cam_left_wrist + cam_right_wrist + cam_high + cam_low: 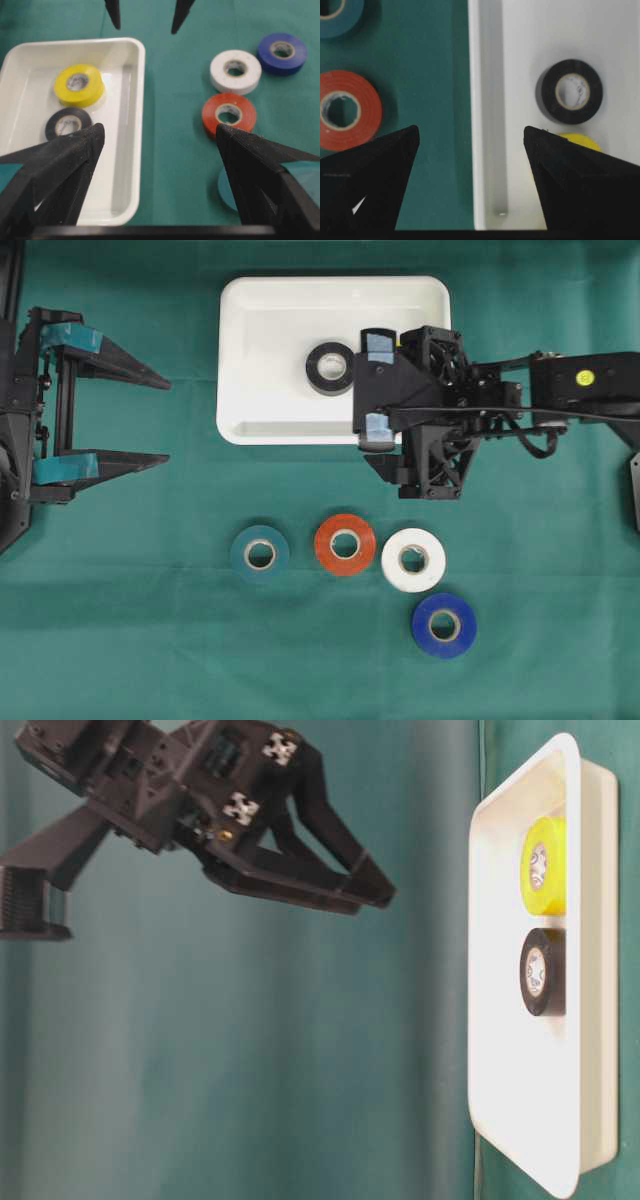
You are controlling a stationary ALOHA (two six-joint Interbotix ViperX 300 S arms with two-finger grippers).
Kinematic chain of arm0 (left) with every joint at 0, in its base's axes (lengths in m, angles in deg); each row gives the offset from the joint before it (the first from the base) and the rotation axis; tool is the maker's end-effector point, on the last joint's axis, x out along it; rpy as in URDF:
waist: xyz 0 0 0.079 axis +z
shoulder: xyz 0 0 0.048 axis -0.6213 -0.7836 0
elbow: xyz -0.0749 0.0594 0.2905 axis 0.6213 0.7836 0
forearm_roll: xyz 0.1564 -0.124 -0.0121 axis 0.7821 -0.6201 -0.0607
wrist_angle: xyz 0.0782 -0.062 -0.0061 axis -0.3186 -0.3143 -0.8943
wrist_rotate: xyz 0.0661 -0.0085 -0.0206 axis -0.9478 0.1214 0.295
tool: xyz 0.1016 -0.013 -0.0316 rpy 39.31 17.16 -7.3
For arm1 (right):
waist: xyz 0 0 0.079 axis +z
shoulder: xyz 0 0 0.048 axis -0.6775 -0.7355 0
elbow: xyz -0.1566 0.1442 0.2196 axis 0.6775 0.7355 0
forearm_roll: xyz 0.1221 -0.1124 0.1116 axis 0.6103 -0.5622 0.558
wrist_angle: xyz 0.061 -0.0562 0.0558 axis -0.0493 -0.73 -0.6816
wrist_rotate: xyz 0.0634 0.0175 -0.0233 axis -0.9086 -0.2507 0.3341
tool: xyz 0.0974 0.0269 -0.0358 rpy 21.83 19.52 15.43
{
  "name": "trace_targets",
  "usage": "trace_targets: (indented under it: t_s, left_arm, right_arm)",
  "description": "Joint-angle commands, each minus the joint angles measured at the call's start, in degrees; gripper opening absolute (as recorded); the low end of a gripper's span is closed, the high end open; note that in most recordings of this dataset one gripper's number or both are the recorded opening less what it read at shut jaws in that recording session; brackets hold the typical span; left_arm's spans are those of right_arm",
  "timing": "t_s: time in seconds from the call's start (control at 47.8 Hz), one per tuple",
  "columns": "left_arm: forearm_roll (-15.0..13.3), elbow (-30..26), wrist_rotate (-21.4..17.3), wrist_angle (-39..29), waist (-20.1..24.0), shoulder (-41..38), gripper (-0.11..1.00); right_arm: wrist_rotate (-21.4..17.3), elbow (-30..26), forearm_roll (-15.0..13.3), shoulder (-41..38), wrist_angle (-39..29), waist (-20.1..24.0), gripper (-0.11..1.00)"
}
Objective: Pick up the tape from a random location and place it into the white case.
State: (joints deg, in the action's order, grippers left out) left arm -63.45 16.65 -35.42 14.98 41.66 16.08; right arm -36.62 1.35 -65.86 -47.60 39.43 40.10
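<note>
White case (262, 418) upper centre of overhead view, on green cloth (150, 640). Black tape (330, 368) lying flat inside, near the case's middle. Yellow tape (79, 85) also inside, touching or just beside the black roll in left wrist view; hidden under the right arm from overhead.

Right gripper (376, 388) over the right part of the case, fingers pointing toward frame left, jaws wide apart, nothing between them. In right wrist view, the two dark fingers (375, 175) straddle the case's rim: one above green cloth, the other above the white floor near the yellow roll's edge. Not touching any roll, as far as visible.

Left gripper (150, 420) at far left of overhead view, well apart from the case, jaws spread wide, empty. Teal pads on its finger bases.

Four rolls loose on cloth below the case, lower centre of overhead view: teal tape (260, 554), orange-red tape (345, 544), white tape (413, 560), blue tape (444, 625). First three in a rough row; white just beside orange-red; blue lower right, close to white. All flat, cores up.

Table-level view: case seen tipped on its side at frame right, yellow and black rolls within; one dark gripper at upper left, clear of the case.
</note>
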Motion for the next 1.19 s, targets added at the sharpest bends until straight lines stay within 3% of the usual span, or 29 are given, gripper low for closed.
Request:
trace_targets:
  t_s: [0.0, 0.293, 0.795, 1.172]
  left_arm:
    - [-0.1, -0.9, 0.0, 0.3, -0.1, 0.0, 0.97]
    - [-0.1, -0.9, 0.0, 0.4, -0.1, 0.0, 0.97]
    - [0.0, -0.9, 0.0, 0.4, -0.1, 0.1, 0.97]
    - [-0.1, -0.7, -0.1, 0.3, -0.1, 0.4, 0.97]
  right_arm:
    - [0.1, -0.3, -0.2, 3.5, 0.3, 0.2, 0.83]
    - [0.3, 5.4, -0.3, 13.8, 1.5, 0.2, 0.82]
    - [0.2, 21.7, -0.6, 36.0, 12.5, 0.2, 0.82]
    - [-0.2, 35.8, -0.4, 46.5, 21.9, 0.1, 0.82]
